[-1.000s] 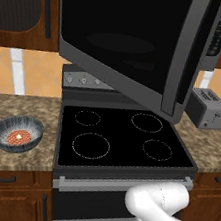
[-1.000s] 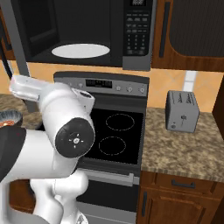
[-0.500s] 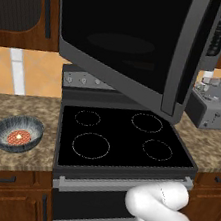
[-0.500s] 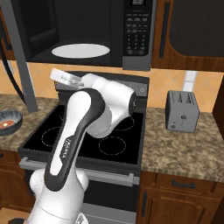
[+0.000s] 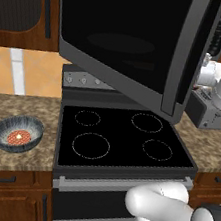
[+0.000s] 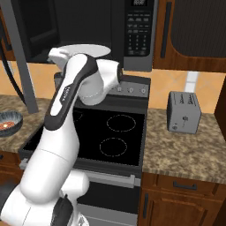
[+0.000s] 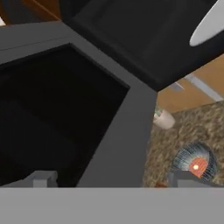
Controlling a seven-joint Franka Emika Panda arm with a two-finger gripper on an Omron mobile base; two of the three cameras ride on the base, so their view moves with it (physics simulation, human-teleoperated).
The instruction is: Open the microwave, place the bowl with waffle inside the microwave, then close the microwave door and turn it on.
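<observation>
**Door partly open, bowl on the left surface**

My claw [image 7: 109, 179] stands spread with nothing between its tips, which rise at the bottom of the hand view to either side of the microwave door's grey frame. I cannot make out the claw itself in the base views; there my arm bends up over the stove [image 6: 108, 132] and reaches toward the open microwave.

The microwave door [image 5: 124, 38] hangs partly open, its dark glass panel angled out over the far left part of the stove, its vertical bar handle [image 5: 184, 58] on the free edge. Behind it the microwave [image 6: 110, 26] sits above the stove, its white turntable [image 6: 90, 50] showing inside and its button panel [image 6: 139, 33] at the right.

The bowl [image 5: 18, 133] rests on the speckled stone surface [image 5: 9, 157] to the left of the stove, well apart from the microwave, with the waffle [image 5: 19, 137] lying in its middle. In the hand view the bowl sits low at the right, past the door's edge.

A silver toaster [image 6: 183, 112] stands on the surface to the right of the stove, near the wall. Brown wooden cabinets [image 6: 194, 33] flank the microwave.
</observation>
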